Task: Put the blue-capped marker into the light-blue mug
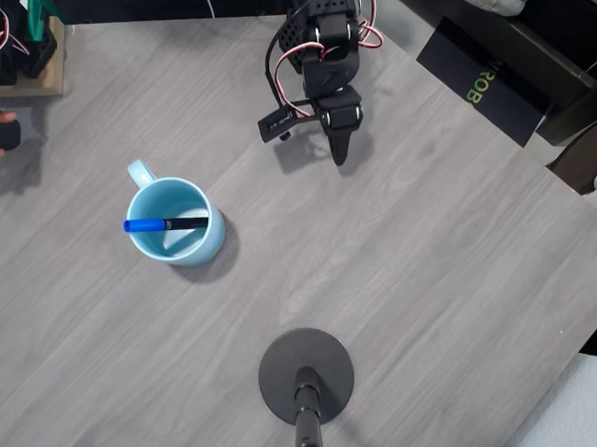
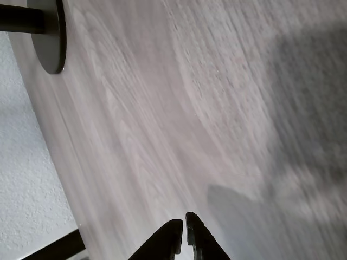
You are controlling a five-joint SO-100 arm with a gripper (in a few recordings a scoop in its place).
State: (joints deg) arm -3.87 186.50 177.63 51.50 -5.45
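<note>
The tabletop (image 1: 431, 277) looks like pale grey wood-grain laminate, matt and smooth. At nine o'clock the light-blue mug (image 1: 211, 244) is glossy ceramic. At six o'clock a round stand base (image 1: 331, 367) seems matt dark metal. The fingers (image 2: 169, 235) look like matt black plastic.

The bench (image 1: 402, 278) is pale grey with a streaked wood-grain pattern. The light-blue mug (image 1: 212, 246) is sky blue outside, paler and glossy within. The blue-capped marker (image 1: 165, 223) has a bright blue cap and a black barrel. The arm's hand (image 1: 341, 153) is black, with red, white and black wires above it. A round stand base (image 1: 306, 375) is matte black. A black box (image 1: 486, 81) bears yellow-green lettering.
</note>
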